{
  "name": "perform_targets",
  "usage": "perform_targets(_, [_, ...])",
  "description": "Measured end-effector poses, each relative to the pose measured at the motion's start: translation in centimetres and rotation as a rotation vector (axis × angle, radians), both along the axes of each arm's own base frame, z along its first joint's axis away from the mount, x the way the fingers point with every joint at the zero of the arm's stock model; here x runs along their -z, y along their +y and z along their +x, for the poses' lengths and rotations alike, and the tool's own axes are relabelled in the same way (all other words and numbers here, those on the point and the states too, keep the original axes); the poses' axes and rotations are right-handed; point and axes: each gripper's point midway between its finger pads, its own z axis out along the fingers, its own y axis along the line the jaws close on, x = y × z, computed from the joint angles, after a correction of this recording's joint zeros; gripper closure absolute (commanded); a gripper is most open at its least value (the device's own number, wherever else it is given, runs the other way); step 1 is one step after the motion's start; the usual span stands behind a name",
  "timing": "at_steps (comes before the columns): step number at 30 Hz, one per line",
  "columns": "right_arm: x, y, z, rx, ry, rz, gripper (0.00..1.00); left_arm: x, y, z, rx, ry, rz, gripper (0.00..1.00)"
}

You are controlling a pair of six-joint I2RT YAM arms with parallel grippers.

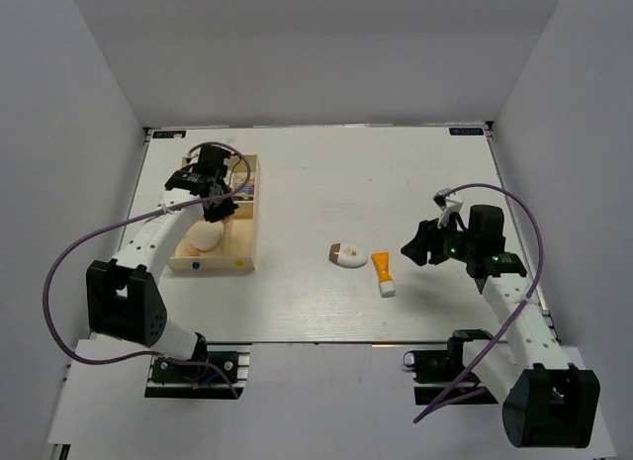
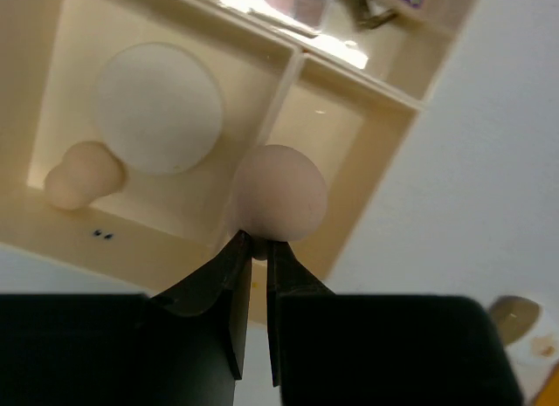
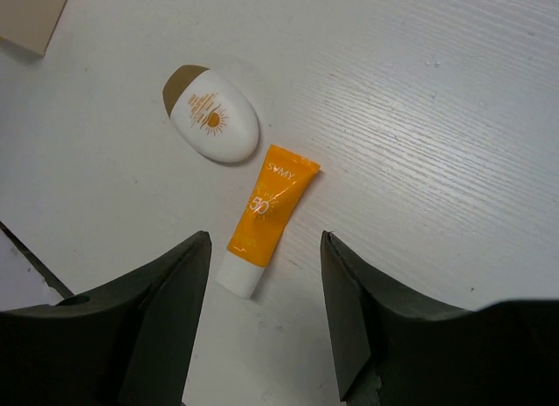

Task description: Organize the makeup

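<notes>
From above, the arm bases (image 1: 193, 366) sit nearest, before a white table (image 1: 326, 193) walled in white. Left wrist: the left gripper (image 2: 255, 242) pinches the beige sponge (image 2: 279, 192) over the wooden tray (image 2: 336, 135). Right wrist: the right gripper (image 3: 265, 240), spread, has the orange tube (image 3: 271, 205) at twelve o'clock.

White wood-grain table (image 1: 326, 173) between plain pale grey walls (image 1: 316, 45), soft even light.
</notes>
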Motion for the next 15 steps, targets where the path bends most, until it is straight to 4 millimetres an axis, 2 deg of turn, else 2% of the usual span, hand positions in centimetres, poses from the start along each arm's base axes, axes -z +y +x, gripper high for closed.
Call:
perform_targets(3, [0.0,0.0,0.0,-0.002,-0.002,-0.002,0.41,1.6,2.6,-1.4,-0.064,0.068,0.037,0.82])
perform_targets(7, [0.0,0.0,0.0,-0.007,-0.006,-0.006,0.41,2.4,4.7,-2.2,-0.120,0.100,0.063,0.77])
perform_targets(10, [0.2,0.0,0.0,-0.015,-0.003,-0.006,0.41,2.6,5.7,-2.6,-0.152,0.110,0.071,0.50])
perform_targets(11, [0.3,0.1,0.0,-0.017,0.001,-0.007,0.41,2.7,5.9,-2.7,-0.157,0.115,0.074,0.35])
perform_targets(15, [0.7,0.1,0.0,-0.025,0.018,-0.007,0.40,3.2,6.4,-3.1,-0.173,0.135,0.074,0.20])
